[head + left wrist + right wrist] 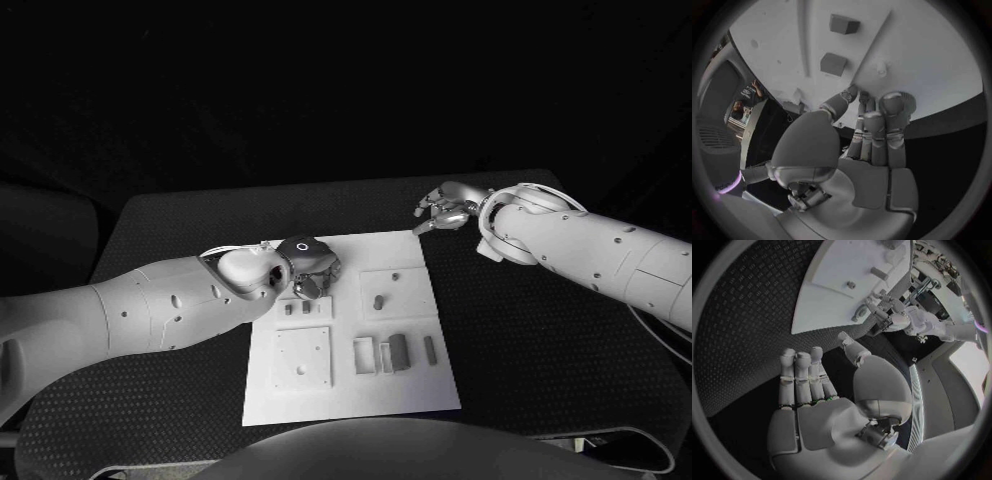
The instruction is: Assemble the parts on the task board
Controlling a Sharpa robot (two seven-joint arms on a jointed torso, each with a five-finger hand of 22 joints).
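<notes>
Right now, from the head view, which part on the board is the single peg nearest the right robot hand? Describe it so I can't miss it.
Start at the white board mid-table. Its far-right square plate, the one closest to the right robot hand, carries one small dark peg near its far edge. It stands beyond a thicker peg there, while the near plate beside the left robot hand holds two pegs side by side.

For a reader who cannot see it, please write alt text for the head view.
The left silver hand hovers at the white task board's far left part, above small grey parts. The right silver hand hangs open over the black table, beyond the board's far right corner.
</notes>
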